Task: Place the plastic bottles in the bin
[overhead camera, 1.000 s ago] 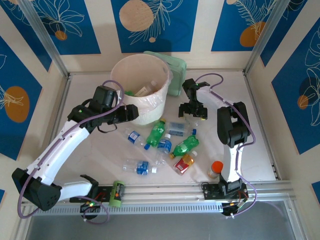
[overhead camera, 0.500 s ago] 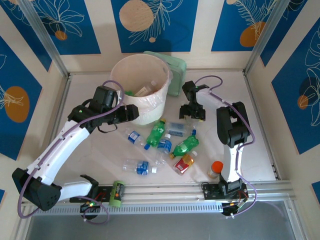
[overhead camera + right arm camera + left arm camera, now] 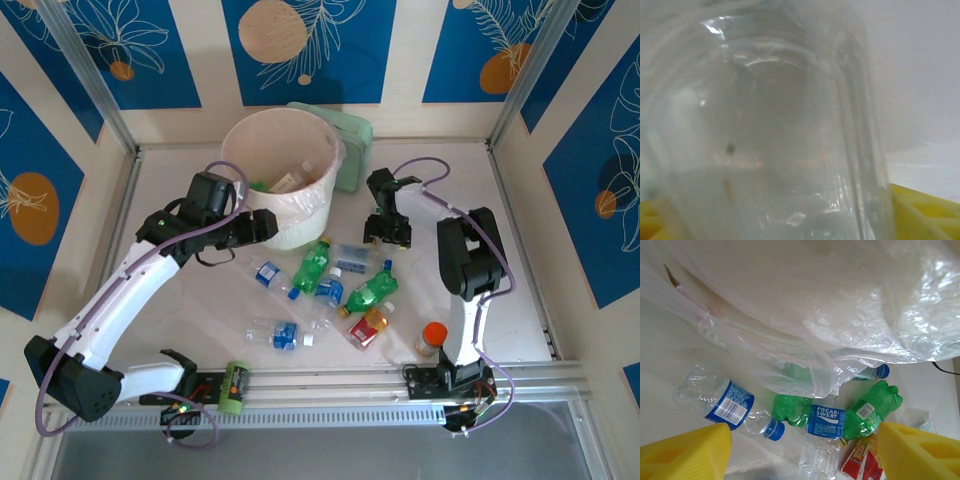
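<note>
right pincer [image 3: 388, 238] straddles a clear bottle [image 3: 770, 130] lying on the bench [image 3: 200, 300] near the bin [image 3: 270, 140]; i cannot tell whether it grips. left pincer [image 3: 802, 452] hangs wide and empty beside the bin, above scattered bottles [image 3: 825, 422].

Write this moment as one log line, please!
left tool: open, beside bin | right tool: around clear bottle, grip unclear | bottles: several on table
</note>
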{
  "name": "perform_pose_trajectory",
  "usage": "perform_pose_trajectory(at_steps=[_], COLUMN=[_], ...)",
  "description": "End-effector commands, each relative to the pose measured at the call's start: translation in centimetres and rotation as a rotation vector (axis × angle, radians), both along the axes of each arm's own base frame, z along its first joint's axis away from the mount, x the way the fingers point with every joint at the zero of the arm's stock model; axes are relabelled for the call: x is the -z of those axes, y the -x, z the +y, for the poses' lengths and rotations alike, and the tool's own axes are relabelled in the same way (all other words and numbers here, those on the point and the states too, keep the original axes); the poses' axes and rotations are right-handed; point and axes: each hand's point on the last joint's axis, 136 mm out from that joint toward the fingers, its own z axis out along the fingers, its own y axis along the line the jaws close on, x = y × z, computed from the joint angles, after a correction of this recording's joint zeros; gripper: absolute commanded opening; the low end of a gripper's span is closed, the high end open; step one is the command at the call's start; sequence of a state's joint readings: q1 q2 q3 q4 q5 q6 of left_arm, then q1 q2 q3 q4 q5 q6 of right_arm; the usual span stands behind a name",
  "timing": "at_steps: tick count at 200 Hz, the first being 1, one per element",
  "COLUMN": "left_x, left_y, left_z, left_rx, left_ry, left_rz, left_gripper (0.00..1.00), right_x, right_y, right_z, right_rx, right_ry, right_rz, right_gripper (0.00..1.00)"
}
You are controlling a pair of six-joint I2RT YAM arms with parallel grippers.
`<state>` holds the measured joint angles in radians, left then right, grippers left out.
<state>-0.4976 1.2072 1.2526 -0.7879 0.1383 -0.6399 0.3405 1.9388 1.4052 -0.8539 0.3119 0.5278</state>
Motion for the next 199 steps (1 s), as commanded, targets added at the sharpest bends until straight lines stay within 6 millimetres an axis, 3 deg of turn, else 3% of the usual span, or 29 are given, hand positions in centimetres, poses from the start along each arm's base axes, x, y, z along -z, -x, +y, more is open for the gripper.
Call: perform_pose_trajectory(at_steps=[1,106,144,199], left_x=[-0.4,-2.2,-3.5,-7.1], left_y=[-0.3,-0.8,-0.8,-0.9], left_z=[-0.2,-0.4,-1.2,-3.1], left_rx=[-0.005,-0.013,0.010,0.064], left_ry=[0.027,0.051,0.111,0.247], left_rz=[-0.007,-0.045,-0.067,-0.129], left_gripper=[0.76,0.76,0.77,0.77], right_x=[-2.8,-11.7,-17.4,-25.4], right_y=[-0.2,1.7,3.4,6.0], right_z=[0.2,0.3,1.6,4.5], right_rx=[0.026,0.095,0.070,-0.040], right_ry=[-0.029,-0.175,-0.317,-0.494], right_rz=[-0.083,-0.272,-0.398,-0.567], right_gripper=[0.71,0.65,0.65,0.65])
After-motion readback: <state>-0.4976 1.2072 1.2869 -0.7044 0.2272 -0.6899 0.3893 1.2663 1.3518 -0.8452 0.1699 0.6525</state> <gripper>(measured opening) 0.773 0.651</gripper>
